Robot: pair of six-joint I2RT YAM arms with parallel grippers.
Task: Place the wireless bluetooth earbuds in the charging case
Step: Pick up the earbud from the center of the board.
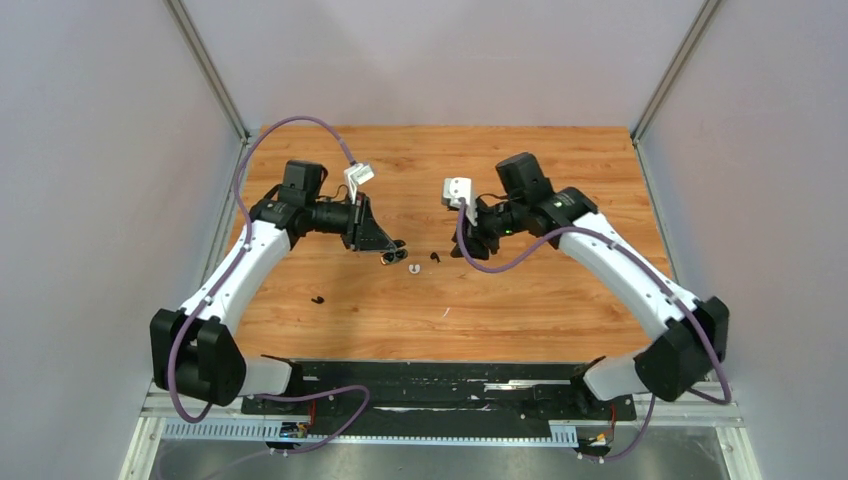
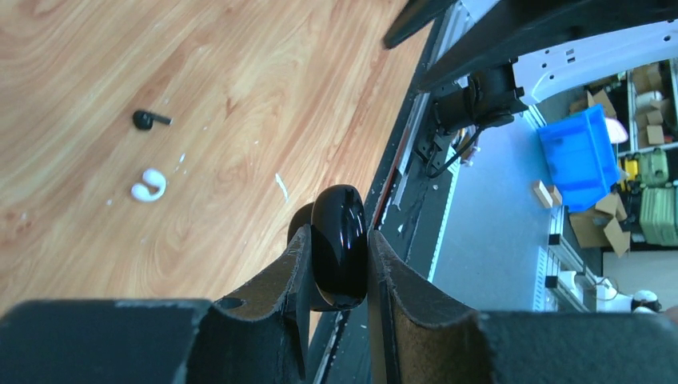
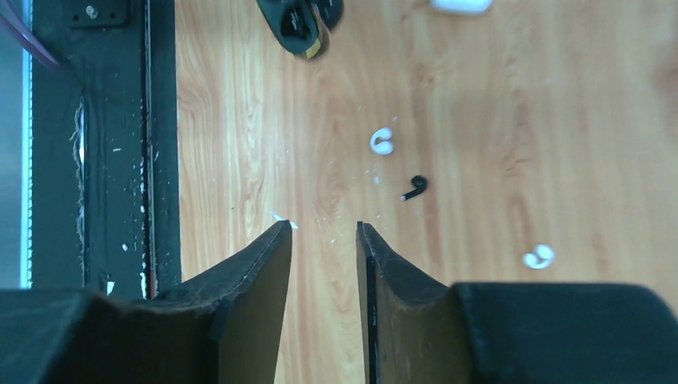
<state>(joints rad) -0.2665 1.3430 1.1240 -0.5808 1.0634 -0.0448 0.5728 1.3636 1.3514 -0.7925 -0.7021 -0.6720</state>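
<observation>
Pale grey walls [image 1: 100, 150] with metal corner posts closed in a wooden surface [image 1: 540, 310], and a black rail [image 1: 440, 385] ran along its near edge. The left arm [image 1: 240, 260] and the right arm [image 1: 620, 260], white and black with purple cables, reached in from either side so that their jaws faced each other over the middle of the boards.

The left jaws were closed on a glossy black charging case [image 2: 340, 244]. It was pinched by its broad faces, stood on edge, and projected past the fingertips. From the right wrist view a yellowish strip showed on it, but I could not tell whether its lid was up. The right jaws stood apart with nothing between them, only bare wood showing in the gap.

The earbuds lay loose on the surface, none in the case. A white earbud [image 2: 149, 186] lay just ahead of the left jaws, off to their far side. A black earbud [image 2: 149, 119] lay just beyond it, apart from it and roughly midway between the two pairs of jaws. A second white earbud [image 3: 539, 257] lay near the right jaws, beside their far finger. A second black earbud [image 1: 318, 299] lay well behind the left jaws, towards the rail.

A few small white flecks [image 2: 281, 186] were scattered on the wood ahead of both pairs of jaws.
</observation>
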